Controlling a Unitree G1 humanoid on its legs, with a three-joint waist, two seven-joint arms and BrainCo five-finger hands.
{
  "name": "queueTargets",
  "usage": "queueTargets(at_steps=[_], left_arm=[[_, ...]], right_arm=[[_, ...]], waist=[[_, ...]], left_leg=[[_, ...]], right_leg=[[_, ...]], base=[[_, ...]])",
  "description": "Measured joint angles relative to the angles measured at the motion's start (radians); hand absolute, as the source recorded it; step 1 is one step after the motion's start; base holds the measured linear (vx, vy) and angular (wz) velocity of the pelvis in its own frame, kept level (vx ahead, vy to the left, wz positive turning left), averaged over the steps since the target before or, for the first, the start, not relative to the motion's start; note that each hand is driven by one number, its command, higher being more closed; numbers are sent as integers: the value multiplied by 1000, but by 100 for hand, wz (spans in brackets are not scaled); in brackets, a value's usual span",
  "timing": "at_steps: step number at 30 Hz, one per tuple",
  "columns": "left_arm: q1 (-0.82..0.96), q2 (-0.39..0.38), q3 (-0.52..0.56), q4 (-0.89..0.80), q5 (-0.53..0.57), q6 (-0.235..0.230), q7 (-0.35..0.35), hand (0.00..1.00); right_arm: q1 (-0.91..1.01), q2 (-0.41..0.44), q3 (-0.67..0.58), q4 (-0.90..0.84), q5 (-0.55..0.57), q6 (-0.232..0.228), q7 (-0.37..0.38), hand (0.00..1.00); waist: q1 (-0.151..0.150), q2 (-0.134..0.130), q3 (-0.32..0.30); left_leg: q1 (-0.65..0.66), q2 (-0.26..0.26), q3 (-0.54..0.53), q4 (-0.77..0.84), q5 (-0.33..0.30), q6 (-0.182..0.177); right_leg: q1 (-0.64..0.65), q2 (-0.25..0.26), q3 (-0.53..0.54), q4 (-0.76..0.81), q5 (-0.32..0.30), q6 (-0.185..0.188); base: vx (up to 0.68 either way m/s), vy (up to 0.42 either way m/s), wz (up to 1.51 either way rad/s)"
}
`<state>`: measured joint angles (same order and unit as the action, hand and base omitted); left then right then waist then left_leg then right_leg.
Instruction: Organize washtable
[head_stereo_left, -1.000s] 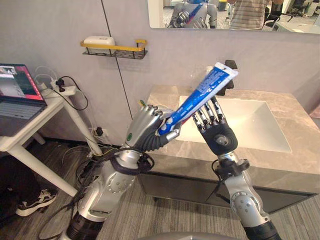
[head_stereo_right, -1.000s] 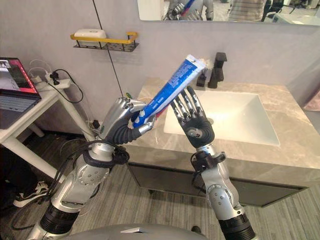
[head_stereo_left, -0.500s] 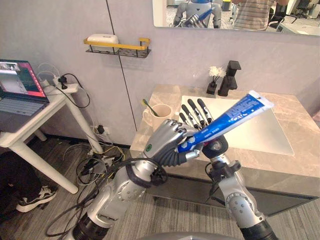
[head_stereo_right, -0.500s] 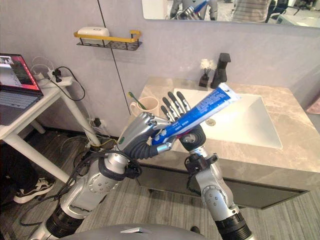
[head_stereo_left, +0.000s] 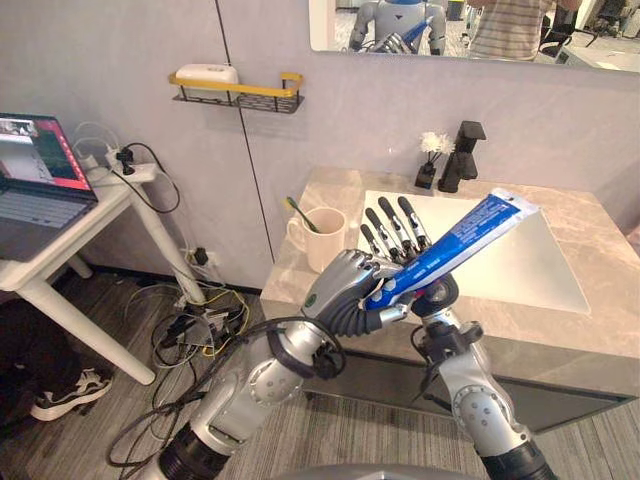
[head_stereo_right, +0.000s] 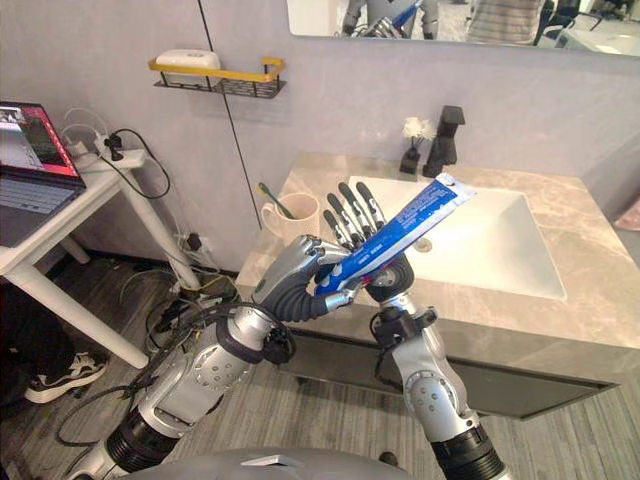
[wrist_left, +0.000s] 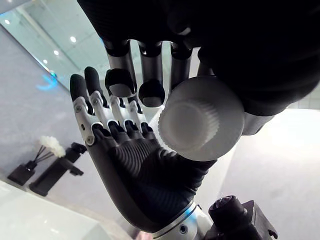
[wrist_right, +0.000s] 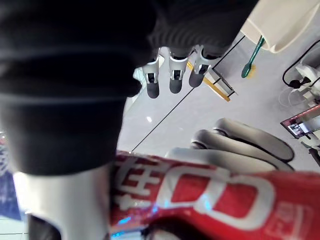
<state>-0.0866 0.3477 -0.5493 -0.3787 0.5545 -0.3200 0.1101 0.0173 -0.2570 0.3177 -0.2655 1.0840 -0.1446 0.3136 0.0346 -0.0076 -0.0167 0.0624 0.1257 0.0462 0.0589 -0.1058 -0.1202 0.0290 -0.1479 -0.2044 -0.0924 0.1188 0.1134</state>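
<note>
Above the counter's (head_stereo_left: 590, 335) front edge, the left hand (head_stereo_left: 345, 290) has its fingers curled round the toothpaste tube's (head_stereo_left: 462, 238) cap end. The right hand (head_stereo_left: 392, 232) is held just behind, fingers straight. A clean handover likely needs the right closing mid-tube before the left releases.

A grey wall (head_stereo_left: 110, 60) carried a mirror (head_stereo_left: 520, 30) at one o'clock, a yellow-railed shelf (head_stereo_left: 235, 88) at eleven; a white table (head_stereo_left: 115, 200) stood at nine.
</note>
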Motion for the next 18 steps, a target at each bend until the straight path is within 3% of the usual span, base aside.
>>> queueTargets(at_steps=[12, 13, 18], left_arm=[[2, -16, 1, 93, 2, -6, 10, 100], [2, -16, 1, 95, 2, -6, 10, 100], [6, -21, 1, 102, 2, -6, 8, 100]], right_arm=[[0, 1, -7, -57, 10, 0, -10, 0], [0, 1, -7, -57, 19, 0, -10, 100], [0, 1, -5, -57, 35, 0, -10, 100]], waist=[[0, -10, -9], [0, -10, -9], [0, -9, -9]], left_leg=[[-5, 0, 2, 5, 0, 0], [-5, 0, 3, 5, 0, 0], [-4, 0, 8, 3, 0, 0]], right_leg=[[-5, 0, 4, 0, 0, 0], [-5, 1, 4, 0, 0, 0], [-9, 1, 11, 0, 1, 0]], base=[[0, 0, 0], [0, 0, 0], [2, 1, -2]])
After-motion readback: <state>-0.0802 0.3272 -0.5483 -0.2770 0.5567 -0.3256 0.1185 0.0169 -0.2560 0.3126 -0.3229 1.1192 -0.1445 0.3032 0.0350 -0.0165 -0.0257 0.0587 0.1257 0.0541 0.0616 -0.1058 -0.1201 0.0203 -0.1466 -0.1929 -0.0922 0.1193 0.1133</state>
